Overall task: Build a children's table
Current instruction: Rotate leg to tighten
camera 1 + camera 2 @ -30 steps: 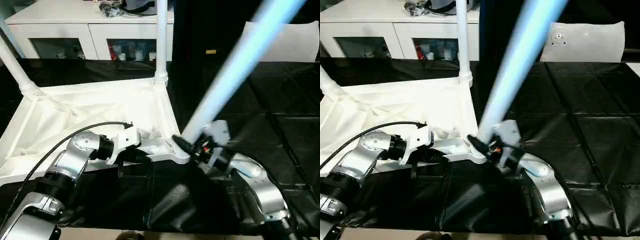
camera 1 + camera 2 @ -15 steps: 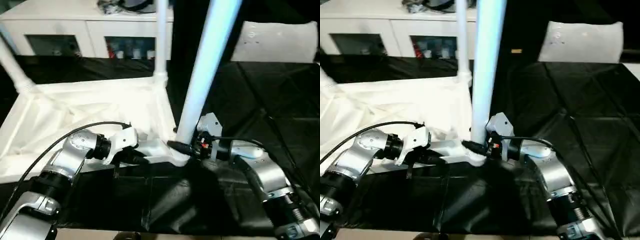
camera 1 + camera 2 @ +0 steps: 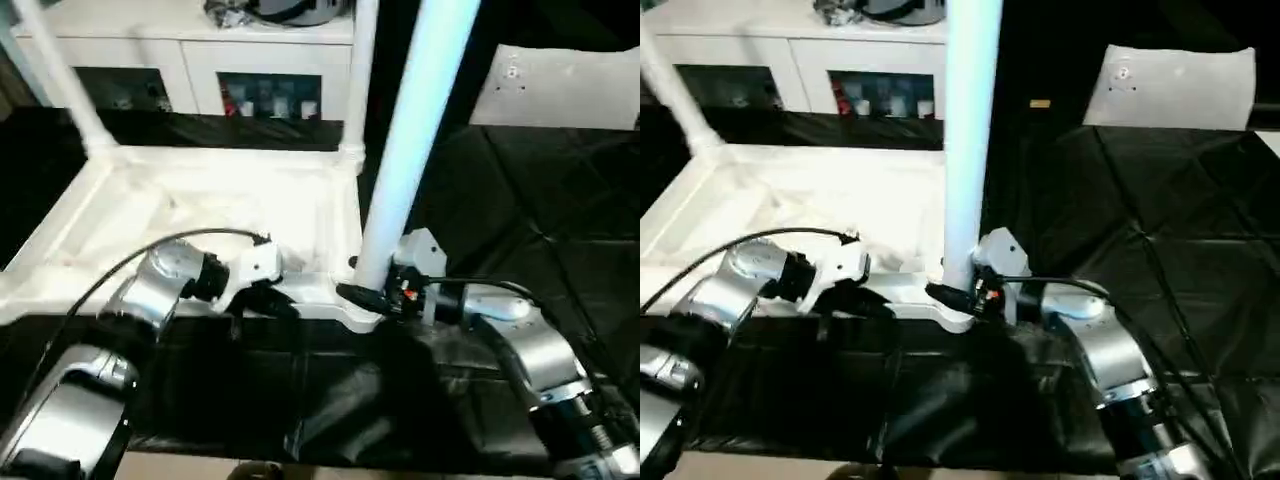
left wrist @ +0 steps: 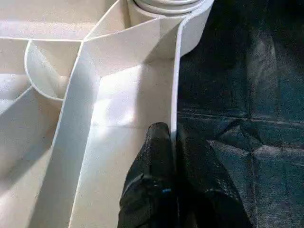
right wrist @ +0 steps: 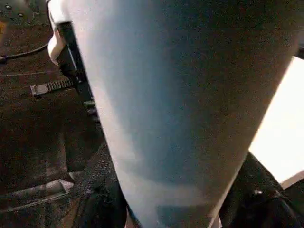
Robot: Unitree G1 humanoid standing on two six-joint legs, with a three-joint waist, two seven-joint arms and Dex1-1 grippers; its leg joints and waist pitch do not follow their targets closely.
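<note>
The children's table top [image 3: 190, 195] lies upside down on the black sheet, ribbed underside up. Two white legs stand in its far corners, one at the far left [image 3: 62, 75] and one at the far right [image 3: 359, 85]. A third leg [image 3: 405, 160] stands nearly upright with its base at the near right corner socket [image 3: 366, 316]. My right gripper [image 3: 364, 292] is shut on that leg's base, and its fingers [image 5: 97, 190] flank the leg [image 5: 180, 95]. My left gripper [image 4: 173, 137] is shut on the table's near rim [image 4: 175, 85], a little left of that corner.
A white cabinet [image 3: 180, 45] with glass-fronted compartments stands behind the table. A white chair back stands at the back right. A wrinkled black sheet [image 3: 540, 220] covers the work table to the right and front. A black cable [image 3: 130, 262] arcs over my left forearm.
The held leg has swung from leaning far to the right to nearly upright over the near right corner. The camera has shifted. My left gripper keeps its hold on the rim.
</note>
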